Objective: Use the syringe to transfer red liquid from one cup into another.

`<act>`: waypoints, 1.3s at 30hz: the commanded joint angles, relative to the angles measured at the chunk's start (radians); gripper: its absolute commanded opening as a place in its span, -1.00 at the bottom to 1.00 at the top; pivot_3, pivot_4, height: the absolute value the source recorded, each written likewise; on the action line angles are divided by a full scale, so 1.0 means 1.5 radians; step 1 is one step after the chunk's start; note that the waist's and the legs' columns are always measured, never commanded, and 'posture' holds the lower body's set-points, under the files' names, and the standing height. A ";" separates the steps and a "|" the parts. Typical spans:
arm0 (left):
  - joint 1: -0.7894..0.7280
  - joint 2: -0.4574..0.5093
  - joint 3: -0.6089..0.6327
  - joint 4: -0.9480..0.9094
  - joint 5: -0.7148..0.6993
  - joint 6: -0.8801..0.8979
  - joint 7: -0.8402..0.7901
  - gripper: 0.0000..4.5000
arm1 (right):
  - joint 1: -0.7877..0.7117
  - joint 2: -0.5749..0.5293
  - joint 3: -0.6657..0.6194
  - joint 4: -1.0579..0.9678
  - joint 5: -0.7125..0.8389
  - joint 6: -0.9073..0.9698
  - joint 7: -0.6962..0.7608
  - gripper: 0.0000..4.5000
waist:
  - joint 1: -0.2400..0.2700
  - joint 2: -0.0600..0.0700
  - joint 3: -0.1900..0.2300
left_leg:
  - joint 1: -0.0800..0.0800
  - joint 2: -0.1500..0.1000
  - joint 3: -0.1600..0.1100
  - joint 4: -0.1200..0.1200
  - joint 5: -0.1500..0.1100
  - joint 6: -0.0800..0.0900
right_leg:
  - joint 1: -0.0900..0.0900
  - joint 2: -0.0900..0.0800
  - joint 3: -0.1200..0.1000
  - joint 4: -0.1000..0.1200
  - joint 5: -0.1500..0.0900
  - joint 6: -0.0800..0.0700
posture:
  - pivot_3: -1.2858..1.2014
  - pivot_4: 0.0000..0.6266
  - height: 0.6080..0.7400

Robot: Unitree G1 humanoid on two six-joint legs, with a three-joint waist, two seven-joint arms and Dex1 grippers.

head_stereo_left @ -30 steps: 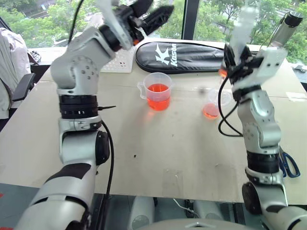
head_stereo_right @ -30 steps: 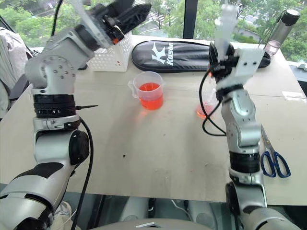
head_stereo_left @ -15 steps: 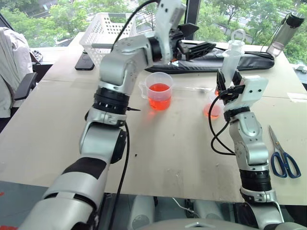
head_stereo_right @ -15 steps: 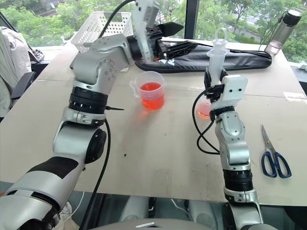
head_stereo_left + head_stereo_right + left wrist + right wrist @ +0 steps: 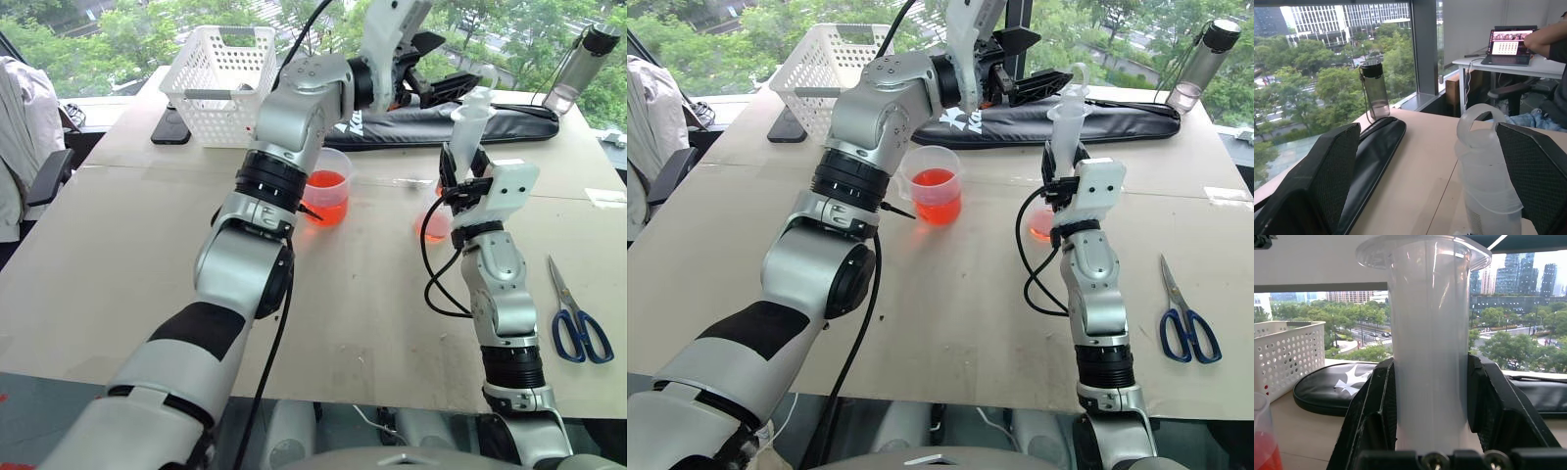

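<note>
Translucent syringe [image 5: 1070, 122] upright in right gripper's [image 5: 1059, 176] closed jaws; left gripper's [image 5: 1425, 166] jaws wide, empty.

White "Kason" logo, black bag [image 5: 1117, 113]

**Table and its load**

A beige table [image 5: 118, 245] carries a white basket [image 5: 217, 69] upper left, a black case [image 5: 509, 117] at top, a beaker [image 5: 933, 186] of red liquid [image 5: 935, 196] centre, a small cup [image 5: 1042, 223], scissors [image 5: 578, 328] at right, and a bottle [image 5: 580, 57] upper right.

Bright daylight from windows [image 5: 118, 39] behind table [image 5: 98, 255]; soft shadows, sharp views, no motion blur
</note>
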 commanded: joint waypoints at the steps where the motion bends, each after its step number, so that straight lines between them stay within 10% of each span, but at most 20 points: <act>1: -0.035 -0.014 -0.001 0.014 0.022 -0.050 -0.006 1.00 | -0.009 -0.001 0.004 -0.023 -0.007 -0.022 0.005 -0.36 | 0.000 0.000 0.000 | 0.000 0.000 0.000 0.000 0.000 0.000 | 0.000 0.000 0.000 0.000 0.000 0.000 | 0.03 -0.52 0.75; 5: -0.049 -0.028 0.000 0.046 0.039 -0.091 -0.006 0.54 | -0.007 -0.001 0.006 -0.024 -0.009 -0.023 0.011 -0.36 | 0.000 0.000 0.000 | 0.000 0.000 0.000 0.000 0.000 0.000 | 0.000 0.000 0.000 0.000 0.000 0.000 | 0.03 -0.52 0.75; 12: -0.058 -0.039 0.006 0.055 0.051 -0.136 -0.041 -0.99 | -0.005 -0.002 0.009 -0.012 -0.006 -0.027 0.023 -0.36 | 0.000 0.000 0.000 | 0.000 0.000 0.000 0.000 0.000 0.000 | 0.000 0.000 0.000 0.000 0.000 0.000 | 0.03 -0.52 0.75; 39: 0.105 -0.067 -0.074 -0.053 0.099 -0.101 -0.117 -1.00 | -0.022 -0.051 -0.011 -0.023 -0.024 -0.024 0.045 -0.36 | 0.000 0.000 0.000 | 0.000 0.000 0.000 0.001 0.000 0.000 | 0.000 0.000 0.000 0.001 0.000 0.000 | 0.03 -0.52 0.75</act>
